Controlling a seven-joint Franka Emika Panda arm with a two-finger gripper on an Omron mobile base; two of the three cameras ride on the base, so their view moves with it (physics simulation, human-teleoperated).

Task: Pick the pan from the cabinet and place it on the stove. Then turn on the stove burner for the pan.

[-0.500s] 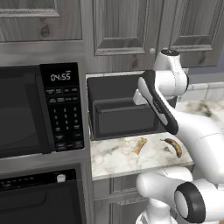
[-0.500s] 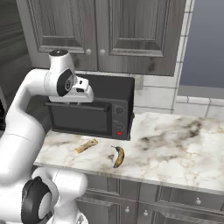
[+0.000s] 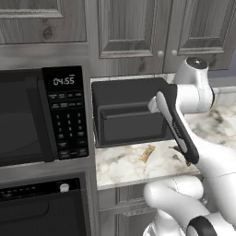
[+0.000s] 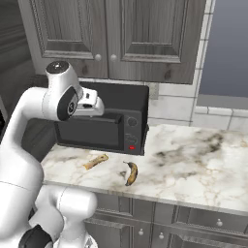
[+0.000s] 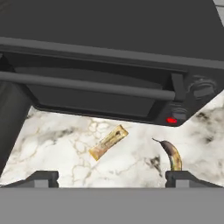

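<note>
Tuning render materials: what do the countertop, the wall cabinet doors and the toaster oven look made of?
Countertop: polished marble look, white with grey-brown veining.
Wall cabinet doors: weathered grey wood, visible grain and knots, raised panels, small pale knobs.
Toaster oven: matte black, likely painted metal or plastic; bar handle, red light.

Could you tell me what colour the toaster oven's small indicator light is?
Red, clearest in the hand view.

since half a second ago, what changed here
The arm has dipped slightly, carrying the hand a little lower in front of the black toaster oven. It is open and holds nothing. The banana, the tan bar and the shut cabinet doors stayed put.
</note>
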